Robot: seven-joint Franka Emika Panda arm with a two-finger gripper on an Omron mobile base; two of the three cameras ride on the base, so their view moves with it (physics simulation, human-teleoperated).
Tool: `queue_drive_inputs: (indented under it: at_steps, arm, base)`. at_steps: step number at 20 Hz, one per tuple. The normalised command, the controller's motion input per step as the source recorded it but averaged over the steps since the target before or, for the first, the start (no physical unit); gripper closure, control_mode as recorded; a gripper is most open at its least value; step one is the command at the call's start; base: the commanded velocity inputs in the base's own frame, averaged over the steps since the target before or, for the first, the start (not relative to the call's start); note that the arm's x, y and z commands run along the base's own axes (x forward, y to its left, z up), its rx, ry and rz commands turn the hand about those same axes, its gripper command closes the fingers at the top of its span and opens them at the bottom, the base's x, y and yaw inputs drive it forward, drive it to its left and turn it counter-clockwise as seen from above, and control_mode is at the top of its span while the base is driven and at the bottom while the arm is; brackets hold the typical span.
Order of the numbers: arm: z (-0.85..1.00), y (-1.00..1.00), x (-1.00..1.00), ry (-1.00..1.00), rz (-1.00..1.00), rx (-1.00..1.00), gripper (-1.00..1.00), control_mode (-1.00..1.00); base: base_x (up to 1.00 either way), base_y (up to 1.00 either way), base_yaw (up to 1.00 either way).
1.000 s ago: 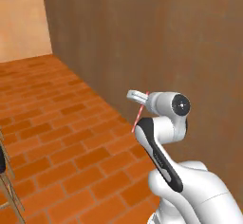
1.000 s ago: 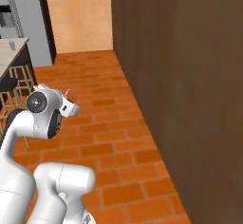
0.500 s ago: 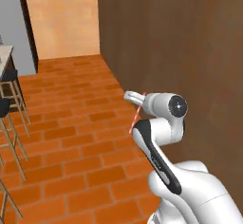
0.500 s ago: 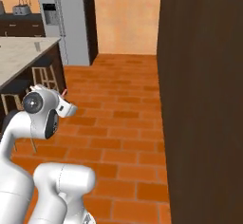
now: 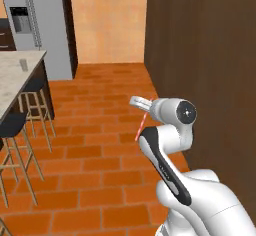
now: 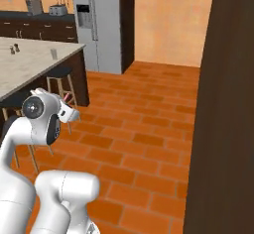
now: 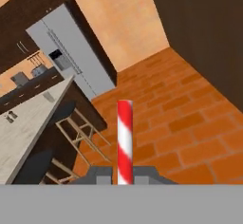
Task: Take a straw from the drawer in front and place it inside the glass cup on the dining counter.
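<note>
Now on the carrying leg, the gripper (image 7: 124, 176) is clamped on the striped straw (image 7: 125, 142) above the brick floor, so the base must next reach the dining counter (image 6: 34, 62), where the glass cup (image 6: 53, 54) stands well apart.

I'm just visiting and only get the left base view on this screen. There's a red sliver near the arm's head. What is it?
Observer: A red-and-white striped straw, seen plainly in the hand view, pinched between the shut fingers.
Visitor: Anything on that pale counter besides the little glass?
Observer: Yes, in the right base view two tiny shakers stand on the dining counter, apart from the glass cup.
Visitor: What's beyond it?
Observer: A dark counter carrying a toaster.
</note>
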Motion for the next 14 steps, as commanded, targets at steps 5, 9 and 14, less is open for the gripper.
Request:
queue_drive_inputs:
  at_steps: [5, 9, 14]
  arm:
    - [0.0, 0.0, 0.0, 0.0, 0.0, 0.0, 1.0, 1.0]
    - [0.0, 0.0, 0.0, 0.0, 0.0, 0.0, 1.0, 1.0]
    - [0.0, 0.0, 0.0, 0.0, 0.0, 0.0, 1.0, 1.0]
  base:
    - [1.0, -0.38, 0.38]
    - [1.0, -0.38, 0.39]
    - [1.0, -0.42, 0.38]
